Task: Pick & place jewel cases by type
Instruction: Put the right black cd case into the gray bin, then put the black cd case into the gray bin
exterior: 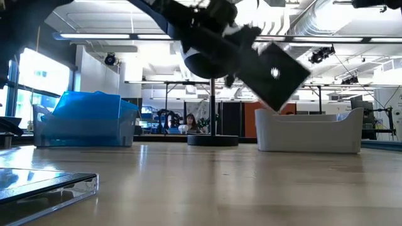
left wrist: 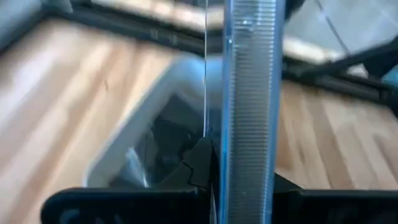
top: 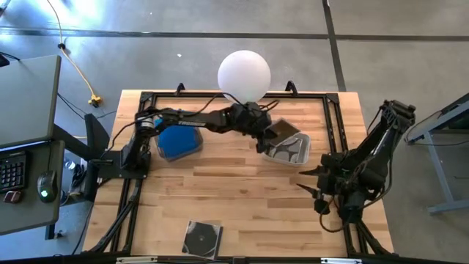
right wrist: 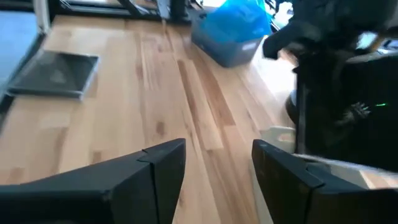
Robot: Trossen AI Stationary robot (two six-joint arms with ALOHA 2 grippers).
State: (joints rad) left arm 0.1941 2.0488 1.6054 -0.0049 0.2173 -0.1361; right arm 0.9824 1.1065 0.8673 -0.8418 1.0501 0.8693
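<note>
High view shows the left gripper (top: 270,136) reaching across the far side of the tabletop (top: 242,198), its fingers closed on a dark jewel case (top: 283,131) held tilted just above the right grey tub (top: 289,150). Blue cases fill the left tub (top: 178,142). One more case (top: 202,238) lies at the near edge. The right gripper (top: 316,192) waits by the right edge, fingers open, with bare wood between.

We see a wooden table (top: 242,191). On it rest two grey tubs, one (top: 178,144) holding blue cases, the other (top: 288,150) dark ones. A lone dark jewel case (top: 202,239) lies near the front edge.
</note>
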